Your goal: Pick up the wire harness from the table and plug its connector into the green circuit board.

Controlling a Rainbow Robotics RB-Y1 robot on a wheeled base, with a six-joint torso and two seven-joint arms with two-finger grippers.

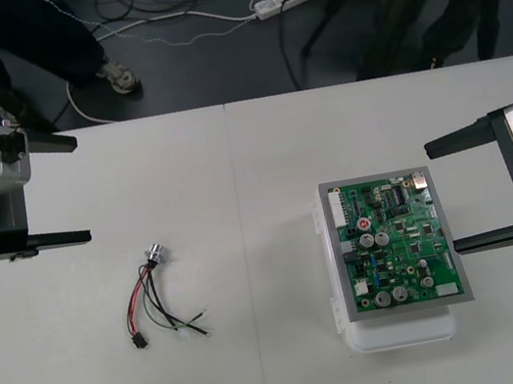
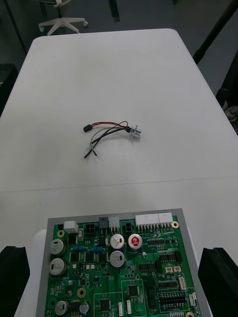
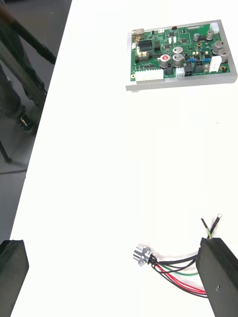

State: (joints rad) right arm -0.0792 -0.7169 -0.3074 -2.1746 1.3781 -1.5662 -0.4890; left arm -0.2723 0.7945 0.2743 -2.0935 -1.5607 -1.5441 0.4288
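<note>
Table (image 1: 239, 205) holds loose harness (image 1: 160, 303) — board (image 1: 395, 242) on base (image 1: 400, 331).

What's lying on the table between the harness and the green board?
Nothing: in the front view, only bare table, crossed by a seam, separates the harness from the board.

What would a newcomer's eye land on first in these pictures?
The green circuit board on its white base stands out, on the table's right side, just beside the open right claw. Next comes the wire harness, lying loose left of centre, its black plug far from the board. The left claw waits open at the left, farther back than the harness.
</note>
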